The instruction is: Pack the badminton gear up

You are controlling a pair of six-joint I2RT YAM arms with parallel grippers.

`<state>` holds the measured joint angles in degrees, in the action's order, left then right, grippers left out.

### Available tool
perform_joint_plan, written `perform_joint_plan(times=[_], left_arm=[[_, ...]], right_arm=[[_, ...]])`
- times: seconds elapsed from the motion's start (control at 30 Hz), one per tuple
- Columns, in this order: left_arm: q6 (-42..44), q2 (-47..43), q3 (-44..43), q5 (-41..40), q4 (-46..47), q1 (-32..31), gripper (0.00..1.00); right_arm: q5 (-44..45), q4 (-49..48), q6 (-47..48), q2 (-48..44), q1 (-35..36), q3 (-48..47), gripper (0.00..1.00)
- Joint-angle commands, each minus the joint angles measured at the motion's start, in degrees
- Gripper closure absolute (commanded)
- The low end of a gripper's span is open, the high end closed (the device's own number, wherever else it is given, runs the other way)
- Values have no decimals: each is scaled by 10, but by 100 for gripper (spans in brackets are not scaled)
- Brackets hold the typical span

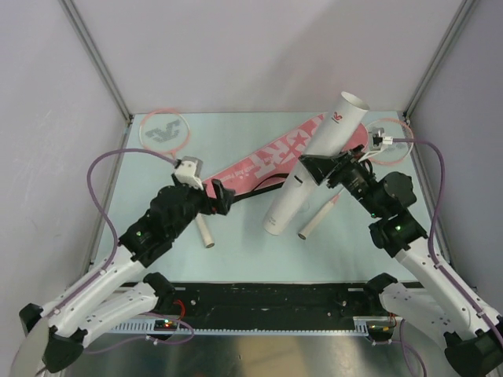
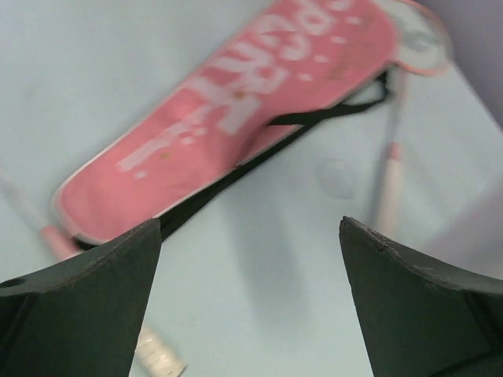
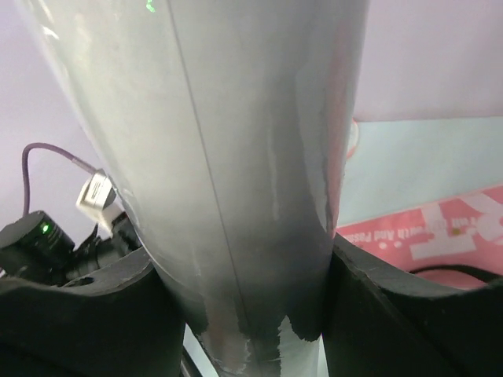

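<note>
- Right side — my right fingers [image 1: 318,169] are clamped on the long white tube [image 1: 292,198], one dark finger pressed to each side of it.
- The tube stands tilted over the desk [image 1: 244,255], its open end up toward the far right corner and its lower end near the middle; I cannot tell whether that end touches the desk.
- Left side — my left fingers [image 1: 222,198] stand wide apart and hold nothing, hovering near the narrow end of the pink bag [image 1: 263,162].
- The bag lies flat and diagonal across the desk, white lettering up, with its black strap [image 1: 263,185] trailing along the near edge.
- One pink-framed racket [image 1: 163,130] lies at the far left, its head in the corner and its white handle end showing just beside my left arm.
- The second racket [image 1: 318,221] lies at the right, its head by the far right corner and its handle just beside the tube's lower end.
</note>
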<state>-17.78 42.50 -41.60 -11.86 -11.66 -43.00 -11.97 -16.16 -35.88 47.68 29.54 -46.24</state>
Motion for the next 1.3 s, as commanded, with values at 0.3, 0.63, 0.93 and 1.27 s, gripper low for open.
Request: perform_joint_plan(times=[0.3, 0.63, 0.93, 1.27], left_arm=[[-476, -102, 145, -192, -56, 246, 26], [-634, -128, 247, -168, -92, 327, 46], [-651, -122, 255, -221, -133, 352, 45], [-624, -60, 252, -247, -122, 395, 45]], right_arm=[[-33, 50, -4, -40, -49, 35, 50], [-43, 50, -11, -39, -50, 38, 49], [-53, 46, -18, -34, -51, 39, 49], [-57, 40, -26, -31, -51, 39, 49]])
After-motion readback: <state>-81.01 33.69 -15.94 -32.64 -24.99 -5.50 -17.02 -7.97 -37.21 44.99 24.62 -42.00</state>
